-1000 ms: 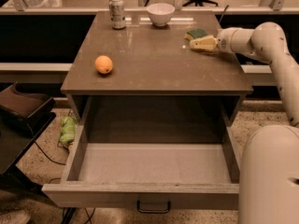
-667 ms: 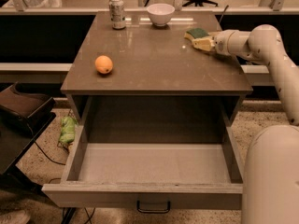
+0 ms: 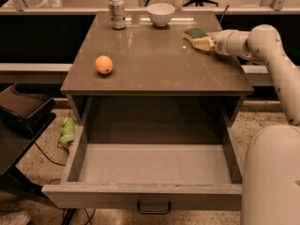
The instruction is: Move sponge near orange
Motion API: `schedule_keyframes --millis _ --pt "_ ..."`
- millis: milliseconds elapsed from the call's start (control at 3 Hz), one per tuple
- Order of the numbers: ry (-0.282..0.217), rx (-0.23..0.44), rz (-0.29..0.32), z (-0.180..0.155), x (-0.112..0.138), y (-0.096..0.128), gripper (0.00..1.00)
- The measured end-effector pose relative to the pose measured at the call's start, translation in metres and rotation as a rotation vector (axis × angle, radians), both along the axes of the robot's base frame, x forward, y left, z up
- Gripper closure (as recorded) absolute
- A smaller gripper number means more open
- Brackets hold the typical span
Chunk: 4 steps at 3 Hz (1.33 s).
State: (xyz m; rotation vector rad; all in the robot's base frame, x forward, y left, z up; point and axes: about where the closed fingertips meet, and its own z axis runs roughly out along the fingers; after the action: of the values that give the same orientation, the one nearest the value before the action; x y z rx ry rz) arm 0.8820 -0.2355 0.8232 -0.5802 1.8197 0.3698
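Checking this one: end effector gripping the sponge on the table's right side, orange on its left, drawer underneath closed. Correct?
No: the drawer is pulled open, as the camera view shows. The rest stands: the end effector grips the sponge on the table's right side, and the orange sits on its left.

No text can be read, not even on the can (image 3: 116, 13). The gripper (image 3: 212, 43) holds the sponge (image 3: 198, 36) over the surface's (image 3: 154, 55) right rear.

A soda can (image 3: 116, 12) and white bowl (image 3: 161, 14) stand on the table (image 3: 154, 69) above an open drawer (image 3: 154, 165).
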Motion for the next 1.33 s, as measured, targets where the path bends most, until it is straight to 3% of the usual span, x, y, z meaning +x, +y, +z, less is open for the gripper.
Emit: schedule_keyframes --millis 667,1000,1333 --pt "-0.066 -0.045 0.064 0.046 -0.004 0.016 1.0" --pt "-0.106 -0.078 0.115 0.069 -0.022 0.021 1.0" --pt "-0.149 -0.114 0.146 0.085 -0.057 0.023 1.0"
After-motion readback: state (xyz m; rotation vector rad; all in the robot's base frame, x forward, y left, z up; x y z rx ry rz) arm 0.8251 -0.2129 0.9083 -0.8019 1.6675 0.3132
